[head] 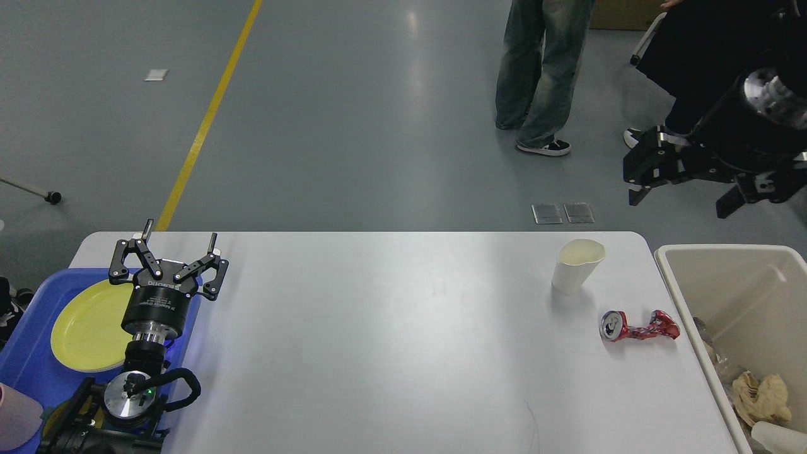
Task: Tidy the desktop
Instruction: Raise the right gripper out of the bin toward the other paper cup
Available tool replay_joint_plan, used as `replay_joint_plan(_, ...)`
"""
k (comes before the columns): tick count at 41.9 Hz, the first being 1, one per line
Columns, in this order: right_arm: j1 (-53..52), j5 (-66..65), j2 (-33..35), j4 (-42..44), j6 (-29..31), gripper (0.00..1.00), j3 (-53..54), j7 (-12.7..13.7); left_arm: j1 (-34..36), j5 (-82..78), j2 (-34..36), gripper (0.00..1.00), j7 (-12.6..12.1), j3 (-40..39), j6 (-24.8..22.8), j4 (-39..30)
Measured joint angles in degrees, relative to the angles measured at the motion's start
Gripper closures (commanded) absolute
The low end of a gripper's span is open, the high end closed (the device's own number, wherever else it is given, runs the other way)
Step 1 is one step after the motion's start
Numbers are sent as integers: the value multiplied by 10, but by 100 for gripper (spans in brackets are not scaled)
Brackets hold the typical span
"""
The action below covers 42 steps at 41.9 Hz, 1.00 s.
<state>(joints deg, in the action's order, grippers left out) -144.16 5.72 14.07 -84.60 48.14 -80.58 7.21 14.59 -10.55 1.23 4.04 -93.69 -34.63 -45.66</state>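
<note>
Right gripper (684,189) jaws spread, empty, above bin (725,265). Left gripper (178,243) jaws spread, parked. Next: drop onto crushed can (638,326) on tabletop (391,340), pinch narrow waist.

Single head view — high, facing forward-down over desktop (403,353).

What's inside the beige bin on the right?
The beige bin holds crumpled brown paper, a white roll-like item and some clear plastic near its left wall. Its far half looks bare; the near-right part is out of frame.

Grey glossy floor (378,126) w/ yellow line (208,120), two metal floor plates (563,213).
</note>
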Motion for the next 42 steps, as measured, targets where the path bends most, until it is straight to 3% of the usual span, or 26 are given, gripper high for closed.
replay_joint_plan(10,-48,1,-15,-66,-3,0,54,0,0,0,0,4,0,0,0,0)
replay_joint_plan(27,-21,0,-11,-64,-24,0,55,0,0,0,0,4,0,0,0,0)
replay_joint_plan(42,59,0,-7,-42,-144,0,47,0,0,0,0,4,0,0,0,0)
